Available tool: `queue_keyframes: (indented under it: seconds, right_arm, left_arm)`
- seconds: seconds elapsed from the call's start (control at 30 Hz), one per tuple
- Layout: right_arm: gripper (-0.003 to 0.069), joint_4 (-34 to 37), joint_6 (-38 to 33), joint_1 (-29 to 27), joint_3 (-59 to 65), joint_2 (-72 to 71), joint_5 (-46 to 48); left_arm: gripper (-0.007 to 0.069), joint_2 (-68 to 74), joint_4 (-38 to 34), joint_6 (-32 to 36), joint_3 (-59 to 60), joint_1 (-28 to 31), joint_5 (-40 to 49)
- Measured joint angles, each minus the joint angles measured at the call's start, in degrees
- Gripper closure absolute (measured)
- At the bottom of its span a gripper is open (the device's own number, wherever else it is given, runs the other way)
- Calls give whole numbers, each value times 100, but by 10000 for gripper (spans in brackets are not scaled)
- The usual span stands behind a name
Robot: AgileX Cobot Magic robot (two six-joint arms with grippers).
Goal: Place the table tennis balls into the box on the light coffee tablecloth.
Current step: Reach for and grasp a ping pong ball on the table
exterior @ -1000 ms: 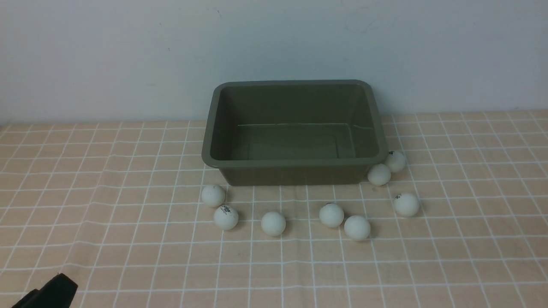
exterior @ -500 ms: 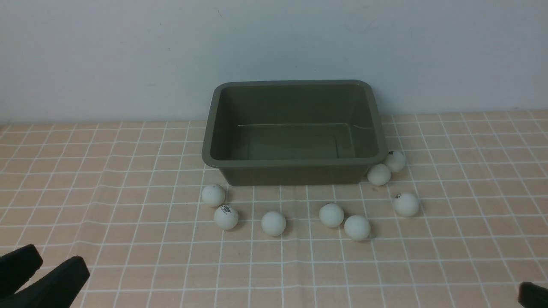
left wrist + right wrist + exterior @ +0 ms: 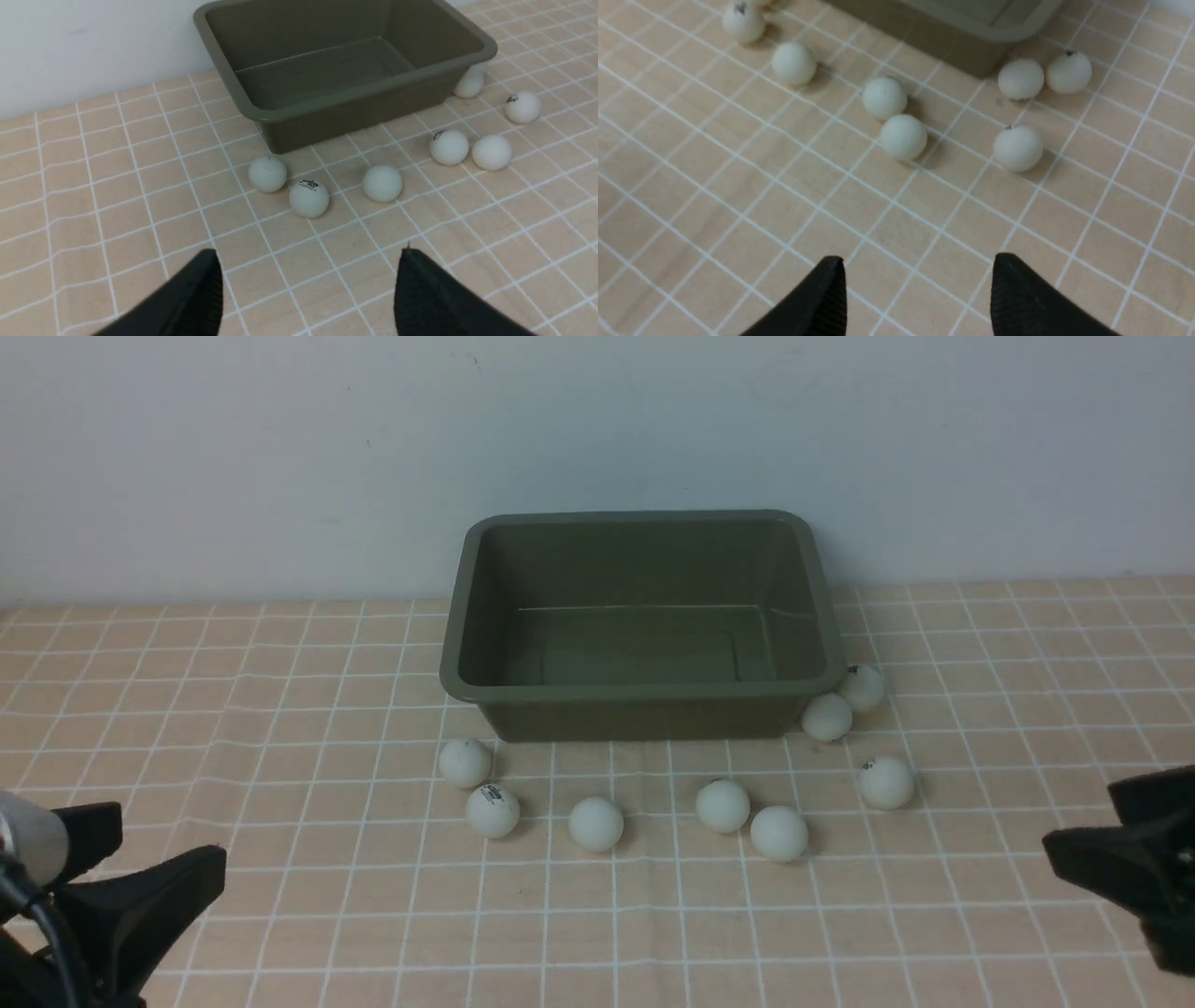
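- The light coffee tablecloth (image 3: 280,728) lies under both grippers and under everything else.
- The box (image 3: 635,692) stands upright on the cloth, well ahead of both grippers. It is forward and to the right of the left gripper (image 3: 306,261), and forward and to the left of the right gripper (image 3: 919,261).
- The left gripper has its 2 black fingers spread wide, with only cloth showing between them.
- The right gripper's fingers are likewise parted and pinch nothing.
- All 8 table tennis balls (image 3: 596,823) lie on the cloth outside the box, between it and the grippers.
- 3 of them lie ahead of the left gripper, near the box's closest corner. 1 of these is a ball with clear black print (image 3: 309,199).
- 2 touching balls lie straight ahead of the right gripper, and 1 lies just to the right of that pair.
- The last 2 balls lie farther ahead, side by side at the box's corner.
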Motion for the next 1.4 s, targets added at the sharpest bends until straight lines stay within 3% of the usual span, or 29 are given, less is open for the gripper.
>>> queue_keyframes:
  seconds: [0.17,0.4,0.67,1.4]
  right_arm:
    - [264,-165,183,0,-634,1321,-321]
    - [197,-263,345,0,-1641,2936,-251]
    - [186,-401,432,39,-2567,4498,-95]
    - [188,-945,632,298,-3303,6291,-386]
  left_arm:
    - [211,40,12,176,0,0,-115]
    - [211,40,12,189,0,0,-105]
    - [211,40,12,194,0,0,-105]
    - [211,40,12,194,0,0,80]
